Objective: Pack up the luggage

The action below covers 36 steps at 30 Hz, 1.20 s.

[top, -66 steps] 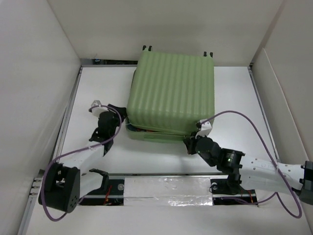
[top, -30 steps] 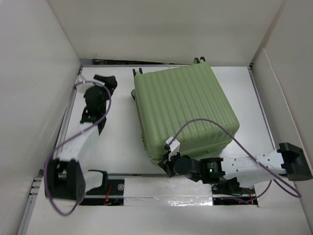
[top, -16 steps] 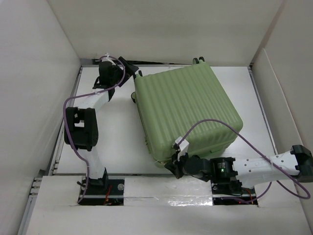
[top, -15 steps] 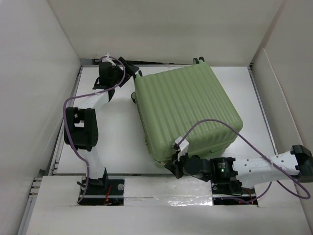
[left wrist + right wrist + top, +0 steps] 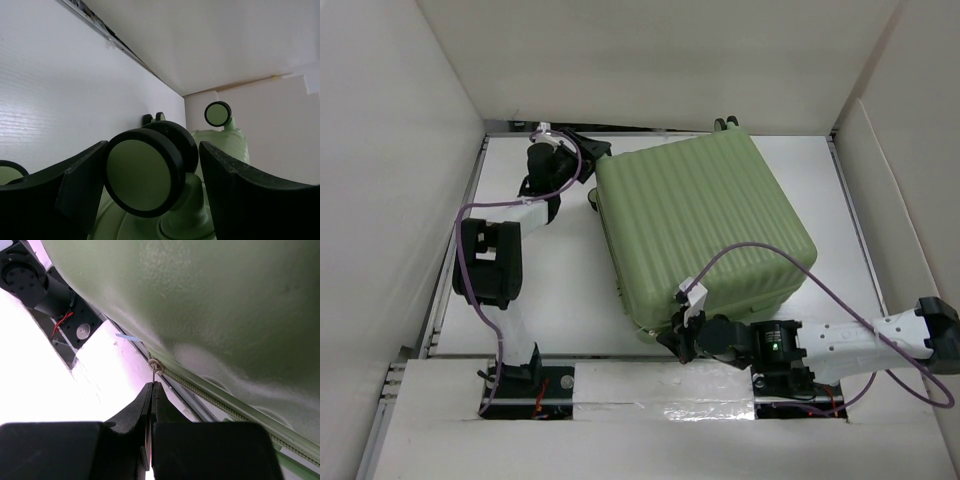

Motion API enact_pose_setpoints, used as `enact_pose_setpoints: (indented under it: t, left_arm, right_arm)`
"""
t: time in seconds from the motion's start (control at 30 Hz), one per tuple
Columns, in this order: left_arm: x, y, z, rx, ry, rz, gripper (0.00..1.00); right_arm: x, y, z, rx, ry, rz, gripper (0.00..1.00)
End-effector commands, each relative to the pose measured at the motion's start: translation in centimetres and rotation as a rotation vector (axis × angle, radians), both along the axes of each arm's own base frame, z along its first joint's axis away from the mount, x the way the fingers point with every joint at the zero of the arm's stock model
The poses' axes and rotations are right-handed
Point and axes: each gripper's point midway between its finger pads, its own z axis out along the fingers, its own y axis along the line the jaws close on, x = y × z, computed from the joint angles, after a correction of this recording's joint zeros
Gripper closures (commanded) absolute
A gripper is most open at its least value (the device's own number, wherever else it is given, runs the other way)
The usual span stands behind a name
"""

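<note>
The luggage [image 5: 700, 235] lies closed on the bench [image 5: 555, 290]. My left gripper [image 5: 150, 150] stands apart around a far-corner wheel [image 5: 142, 177]; my right gripper [image 5: 151, 387] is pinched together on the thin zipper pull [image 5: 152, 372] at its near edge.

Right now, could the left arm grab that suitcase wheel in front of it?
Probably yes. The wheel sits between the open fingers of the left hand, with hardly any gap on either side and nothing in the way, so closing should catch it.

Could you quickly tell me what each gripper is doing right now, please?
Left gripper: open, straddling a wheel of the luggage.
Right gripper: shut on the zipper pull.
</note>
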Motion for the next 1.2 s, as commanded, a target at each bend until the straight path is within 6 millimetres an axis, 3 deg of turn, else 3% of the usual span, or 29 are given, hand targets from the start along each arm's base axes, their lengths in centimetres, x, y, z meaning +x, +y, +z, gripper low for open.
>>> enact_pose_setpoints:
  t: [0.0,0.03,0.07,0.13,0.17,0.27,0.3,0.33,0.37,0.4,0.43,0.47,0.5,0.53,0.6,0.63,0.67,0.73,0.8,0.83,0.87,0.9,0.93,0.97,1.03,1.1,1.17]
  left_arm:
    - [0.1,-0.5,4.2,-0.057,-0.118,0.009,0.32]
    - [0.2,-0.4,4.5,-0.059,-0.125,0.020,0.35]
    - [0.3,-0.3,4.9,-0.061,-0.140,0.027,0.46]
    - [0.3,0.0,5.7,-0.063,-0.162,0.045,0.59]
    - [0.4,0.1,6.3,-0.070,-0.185,0.051,0.74]
    - [-0.1,0.5,7.5,-0.078,-0.228,0.075,1.00]
    - [-0.2,1.5,7.9,-0.081,-0.245,0.102,1.00]
    - [-0.8,2.2,6.5,-0.077,-0.225,0.118,1.00]
    - [-1.8,3.0,8.1,-0.087,-0.278,0.135,1.00]
    - [-2.3,4.5,8.0,-0.088,-0.286,0.174,1.00]
    - [-3.6,5.3,5.5,-0.078,-0.241,0.197,1.00]
    - [-5.3,5.7,7.3,-0.073,-0.299,0.209,1.00]
    - [-6.1,6.7,6.9,-0.062,-0.299,0.251,1.00]
    - [-8.4,7.3,6.2,-0.048,-0.297,0.271,1.00]
    - [-10.3,8.3,5.4,-0.013,-0.301,0.319,1.00]
    - [-11.8,8.6,3.1,0.001,-0.261,0.331,1.00]
    - [-13.2,8.9,4.1,-0.003,-0.293,0.341,1.00]
    - [-15.9,9.2,3.4,0.005,-0.300,0.359,1.00]
    - [-17.1,10.0,2.1,0.046,-0.260,0.394,1.00]
    - [-17.9,10.5,3.2,0.053,-0.293,0.410,1.00]
    - [-18.4,10.7,2.6,0.069,-0.270,0.411,1.00]
    - [-19.0,10.2,2.8,0.070,-0.282,0.401,1.00]
    - [-20.0,10.0,4.1,0.073,-0.329,0.399,1.00]
    - [-20.3,9.9,3.6,0.099,-0.309,0.396,1.00]
    - [-21.2,9.3,4.5,0.165,-0.353,0.374,1.00]
    - [-21.7,8.8,2.1,0.214,-0.274,0.340,1.00]
    - [-22.3,8.3,-0.8,0.260,-0.228,0.298,1.00]
  right_arm:
    - [0.4,0.9,4.1,0.159,-0.002,-0.024,1.00]
    - [0.5,0.8,4.1,0.161,-0.001,-0.026,1.00]
    - [0.5,0.7,4.2,0.166,-0.001,-0.029,1.00]
    - [0.5,0.3,3.7,0.145,0.002,-0.036,1.00]
    - [0.9,0.1,3.8,0.148,0.001,-0.048,1.00]
    - [1.7,-0.4,3.9,0.153,0.000,-0.067,1.00]
    - [2.0,-0.6,4.2,0.164,-0.001,-0.076,1.00]
    - [3.0,-1.0,4.4,0.167,-0.011,-0.100,1.00]
    - [3.5,-1.2,4.6,0.169,-0.018,-0.110,1.00]
    - [4.0,-1.6,5.3,0.188,-0.027,-0.116,1.00]
    - [5.9,-2.5,5.5,0.175,-0.064,-0.161,1.00]
    - [7.0,-3.0,5.9,0.173,-0.084,-0.183,1.00]
    - [7.8,-3.4,6.3,0.154,-0.119,-0.167,1.00]
    - [10.3,-4.7,7.5,0.159,-0.145,-0.234,1.00]
    - [12.2,-5.5,8.5,0.151,-0.179,-0.236,1.00]
    - [13.5,-6.1,8.5,0.112,-0.210,-0.241,1.00]
    - [16.0,-7.6,9.6,0.106,-0.238,-0.305,1.00]
    - [17.2,-7.8,9.9,0.085,-0.244,-0.275,1.00]
    - [16.5,-7.7,8.5,0.040,-0.192,-0.212,1.00]
    - [15.4,-7.3,7.7,0.044,-0.175,-0.187,1.00]
    - [14.1,-7.6,8.1,0.077,-0.189,-0.174,1.00]
    - [12.5,-7.4,5.7,0.066,-0.161,-0.144,1.00]
    - [11.8,-7.7,5.1,0.081,-0.138,-0.148,1.00]
    - [11.6,-8.4,4.5,0.076,-0.126,-0.173,1.00]
    - [11.2,-10.7,3.8,0.061,-0.109,-0.262,1.00]
    - [11.8,-13.2,3.3,0.032,-0.106,-0.377,1.00]
    - [12.3,-15.1,4.9,0.087,-0.138,-0.456,1.00]
